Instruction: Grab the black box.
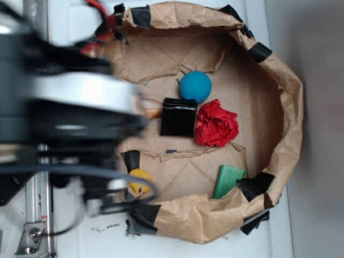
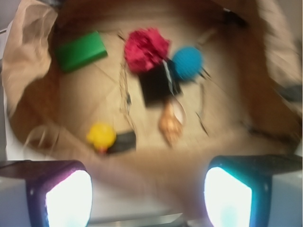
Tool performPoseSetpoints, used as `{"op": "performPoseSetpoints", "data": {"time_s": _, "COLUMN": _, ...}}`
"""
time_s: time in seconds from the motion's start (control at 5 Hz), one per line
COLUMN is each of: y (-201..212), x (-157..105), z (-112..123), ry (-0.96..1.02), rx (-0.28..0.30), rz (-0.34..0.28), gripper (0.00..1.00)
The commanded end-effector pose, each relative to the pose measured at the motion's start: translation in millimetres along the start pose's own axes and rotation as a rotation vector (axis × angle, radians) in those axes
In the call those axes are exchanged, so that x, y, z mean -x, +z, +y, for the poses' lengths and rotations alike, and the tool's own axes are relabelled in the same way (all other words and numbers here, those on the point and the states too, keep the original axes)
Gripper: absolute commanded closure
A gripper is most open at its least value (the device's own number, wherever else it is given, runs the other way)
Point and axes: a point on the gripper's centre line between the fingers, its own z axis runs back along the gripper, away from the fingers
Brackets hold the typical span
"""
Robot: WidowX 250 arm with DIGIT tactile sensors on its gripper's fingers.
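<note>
While the box (image 2: 158, 85) sits untouched on the paper floor, nothing of the grab is done yet beyond my being aimed roughly toward it. From my wrist view my gripper (image 2: 147, 196) hangs at the near edge, well apart from the box, with its two lit fingers (image 2: 70, 199) set wide and nothing between them, so the jaws stand open and empty. The box lies near the middle of the paper nest (image 1: 279, 86), touching or almost touching the red crumpled thing (image 2: 146, 48) on its far side and the blue ball (image 2: 187, 63) just beside its far right corner; I cannot tell whether either presses on it. A tan shell-like object (image 2: 170, 124) lies just near of the box, a yellow toy (image 2: 101, 136) sits nearer and to the left, and a green block (image 2: 80, 51) rests far left against the paper wall. What is left, as I judge it, is the whole reach: travel in, straddle the box, close and lift. My wrist view is smeared by blur, so the edges of the box are soft, and in the exterior view my own arm (image 1: 59, 102) covers the left side, cutting off the shell and part of the yellow toy.
</note>
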Motion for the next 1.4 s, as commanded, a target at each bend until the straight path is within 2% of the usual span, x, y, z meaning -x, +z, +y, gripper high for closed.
{"op": "performPoseSetpoints", "data": {"time_s": 0.0, "y": 24, "x": 14, "z": 5, "ry": -0.056, "rx": 0.054, "rz": -0.006, "gripper": 0.0}}
{"op": "performPoseSetpoints", "data": {"time_s": 0.4, "y": 24, "x": 14, "z": 5, "ry": -0.056, "rx": 0.054, "rz": -0.006, "gripper": 0.0}}
{"op": "performPoseSetpoints", "data": {"time_s": 0.6, "y": 13, "x": -14, "z": 16, "ry": -0.05, "rx": 0.05, "rz": -0.028, "gripper": 0.0}}
{"op": "performPoseSetpoints", "data": {"time_s": 0.8, "y": -14, "x": -35, "z": 17, "ry": -0.077, "rx": 0.034, "rz": -0.012, "gripper": 0.0}}
{"op": "performPoseSetpoints", "data": {"time_s": 1.2, "y": -71, "x": -54, "z": 18, "ry": -0.15, "rx": 0.057, "rz": 0.032, "gripper": 0.0}}
